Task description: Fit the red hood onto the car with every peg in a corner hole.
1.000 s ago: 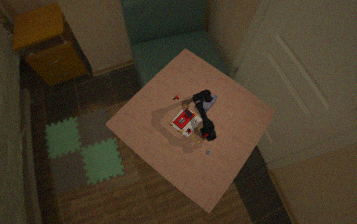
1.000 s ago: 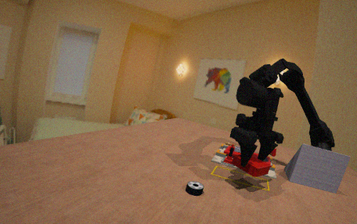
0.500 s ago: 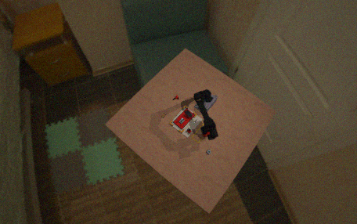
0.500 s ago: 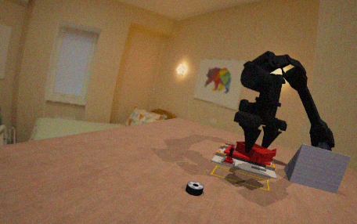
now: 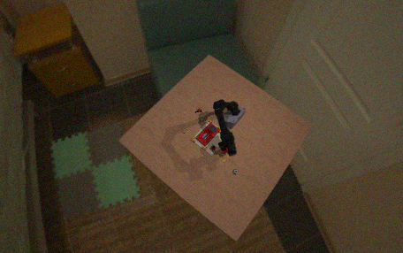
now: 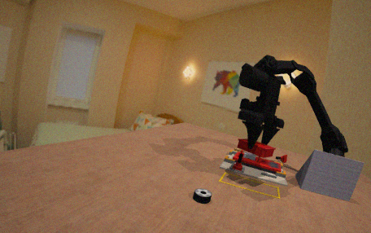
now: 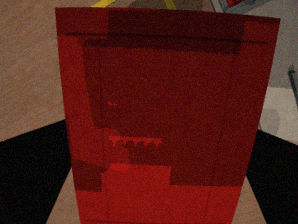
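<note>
Above the near side of the car chassis (image 5: 207, 132) (image 6: 260, 164), we find the gripper (image 5: 229, 151) (image 6: 260, 146) pinching the red hood (image 5: 224, 150) (image 6: 256, 147) (image 7: 165, 100), which we judge needs shifting farther over the deck.

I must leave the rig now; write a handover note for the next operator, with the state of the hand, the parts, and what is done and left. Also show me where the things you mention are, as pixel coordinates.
Hand (image 6: 260, 147): closed on the red hood (image 6: 256, 148) (image 7: 160, 110), holding it up off the table.
Car chassis (image 5: 207, 134) (image 6: 256, 163): in its jig, below the hood in the exterior view.
Wheel (image 5: 235, 170) (image 6: 202, 195): lying on the table, outside the yellow outline (image 6: 250, 189).
Done: hood picked up.
Left: line up the corner holes with the pegs, seat the hood flat, release, withdraw without touching anything. Peg alignment cannot be judged from these views.
</note>
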Robot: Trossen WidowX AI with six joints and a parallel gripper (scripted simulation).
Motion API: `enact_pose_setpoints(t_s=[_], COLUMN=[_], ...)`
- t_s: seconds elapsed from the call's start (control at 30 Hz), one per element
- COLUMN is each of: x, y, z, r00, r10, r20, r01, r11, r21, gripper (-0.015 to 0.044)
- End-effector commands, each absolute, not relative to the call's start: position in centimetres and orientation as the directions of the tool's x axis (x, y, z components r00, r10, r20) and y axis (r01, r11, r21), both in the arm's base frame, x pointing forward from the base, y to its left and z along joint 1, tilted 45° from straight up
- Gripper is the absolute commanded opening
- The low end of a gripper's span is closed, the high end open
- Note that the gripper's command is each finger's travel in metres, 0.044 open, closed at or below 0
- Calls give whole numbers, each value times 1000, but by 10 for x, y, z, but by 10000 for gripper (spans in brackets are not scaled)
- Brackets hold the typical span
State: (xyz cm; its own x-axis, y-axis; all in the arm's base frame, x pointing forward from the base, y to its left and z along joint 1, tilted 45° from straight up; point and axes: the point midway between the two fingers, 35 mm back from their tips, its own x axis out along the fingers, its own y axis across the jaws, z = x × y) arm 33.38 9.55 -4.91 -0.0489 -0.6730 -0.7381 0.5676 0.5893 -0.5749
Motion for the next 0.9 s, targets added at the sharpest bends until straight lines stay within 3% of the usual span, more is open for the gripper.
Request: enact_pose_setpoints(t_s=[0.0,0.87], x=[339,341], y=[79,-30], z=[-31,70], r00=[-49,-48], r10=[-674,-686], r20=[-737,-726], r01=[517,214], r11=[615,703], r21=[-596,-678], gripper=[0,0])
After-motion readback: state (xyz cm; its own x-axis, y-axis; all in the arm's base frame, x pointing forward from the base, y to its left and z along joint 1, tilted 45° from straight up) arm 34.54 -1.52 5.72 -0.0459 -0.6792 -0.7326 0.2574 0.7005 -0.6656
